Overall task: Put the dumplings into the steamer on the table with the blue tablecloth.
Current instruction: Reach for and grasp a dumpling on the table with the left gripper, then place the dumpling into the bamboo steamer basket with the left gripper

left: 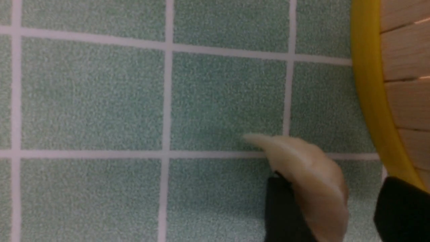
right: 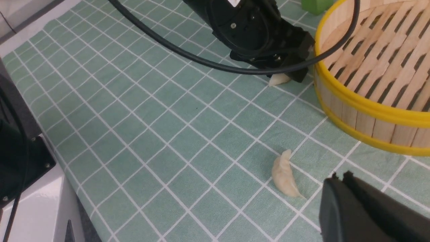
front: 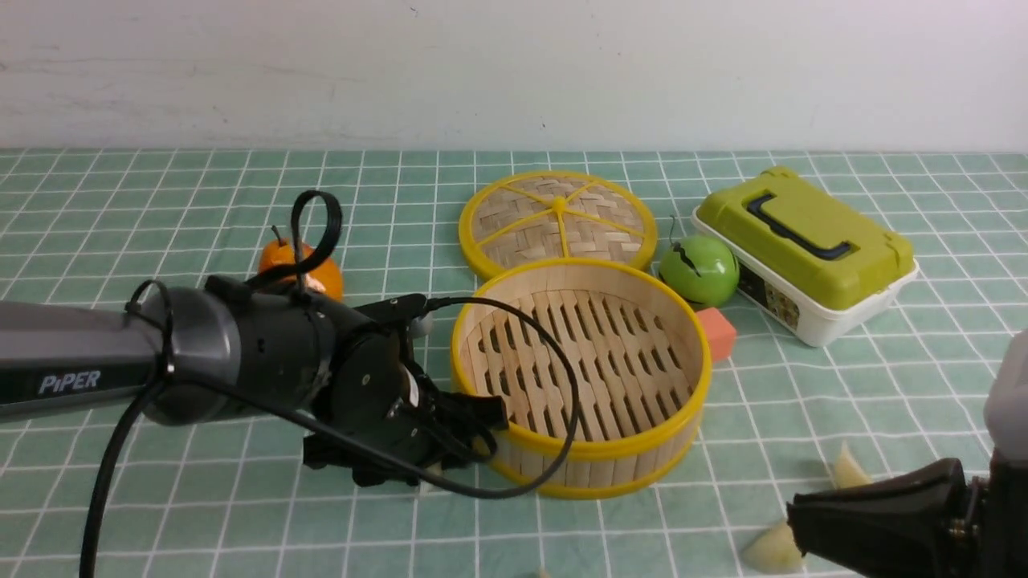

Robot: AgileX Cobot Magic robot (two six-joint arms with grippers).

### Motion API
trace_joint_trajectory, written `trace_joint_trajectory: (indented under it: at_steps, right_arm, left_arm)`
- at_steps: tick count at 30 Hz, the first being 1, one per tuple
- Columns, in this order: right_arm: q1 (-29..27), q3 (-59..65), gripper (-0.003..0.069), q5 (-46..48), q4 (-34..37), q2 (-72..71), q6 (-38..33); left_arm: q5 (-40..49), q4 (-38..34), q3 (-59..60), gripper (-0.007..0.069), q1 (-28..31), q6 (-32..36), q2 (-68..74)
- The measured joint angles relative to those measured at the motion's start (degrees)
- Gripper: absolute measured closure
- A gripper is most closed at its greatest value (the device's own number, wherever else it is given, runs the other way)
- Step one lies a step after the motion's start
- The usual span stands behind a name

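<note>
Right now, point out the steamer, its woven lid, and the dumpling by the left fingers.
steamer point(front: 610, 472): front view, near wooden wall.
woven lid point(front: 560, 210): front view, centre hub.
dumpling point(left: 302, 168): left wrist view, middle of its body.

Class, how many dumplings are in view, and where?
4 dumplings: one in the open left gripper beside the steamer, one on the cloth in front of it, two by the right gripper. More may be hidden.

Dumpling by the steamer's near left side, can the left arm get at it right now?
Probably yes: the left gripper is low over that dumpling, fingers either side, and the steamer wall stands beside, not between.
</note>
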Motion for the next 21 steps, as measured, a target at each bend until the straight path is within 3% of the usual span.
trace_joint_trajectory:
  at_steps: [4,8,14,21]
  right_arm:
    - [0.0,0.0,0.0654,-0.12,-0.41,0.07,0.0]
    - [0.0,0.0,0.0652,-0.09,-0.41,0.07,0.0]
    - [0.0,0.0,0.0649,-0.04,-0.64,0.07,0.0]
    - [0.0,-0.27,0.0645,2.34,1.42,-0.89,2.07]
  left_arm:
    - [0.49,0.61,-0.04,0.0475,0.0,-0.01,-0.05]
    - [2.37,2.65,-0.04,0.0471,0.0,0.71,-0.76]
    - [12.01,10.91,-0.65,0.0471,0.0,5.82,-10.74]
    - [19.93,7.73,-14.6,0.0471,-2.55,15.9,-15.26]
